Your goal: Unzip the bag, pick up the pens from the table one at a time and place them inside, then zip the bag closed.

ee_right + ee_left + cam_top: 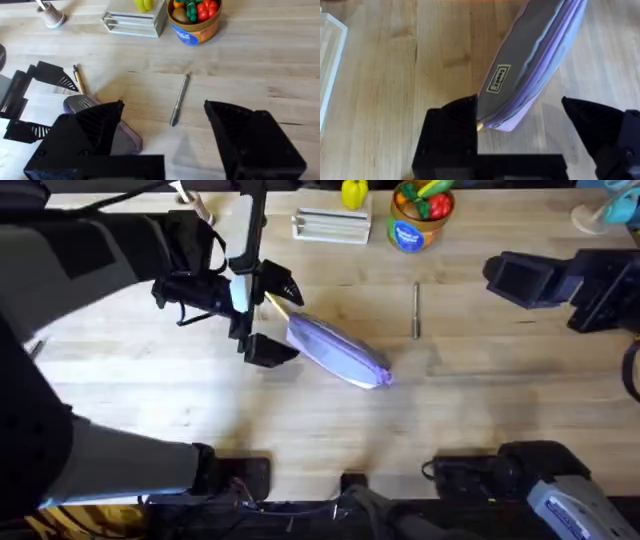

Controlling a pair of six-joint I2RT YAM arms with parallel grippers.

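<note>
The left gripper (pixel 262 313) is sitting at one end of the bag (pixel 338 351). Its two black fingers (pixel 451 131) are spread wide, and the end of the purple bag is lying in the gap between them. Neither finger is touching the bag. The fingers are not squeezing anything.

The bag is lying flat on the table (pixel 300 420) and is stretching away from the left gripper at a slant. A small label (pixel 498 78) is showing on its grey side, near the left gripper.

The tan-yellow pen (pixel 78 80) is lying on the table just beside the left gripper and close to the bag's end. A bit of its tip is peeking out by one finger.

The right gripper (pixel 162 130) is hanging well away from the bag, near the far side of the table. Its fingers are spread wide too, and they are holding nothing. The dark grey pen (pixel 416 311) is lying by itself on the wood, just in front of the right gripper and between it and the bag.
</note>
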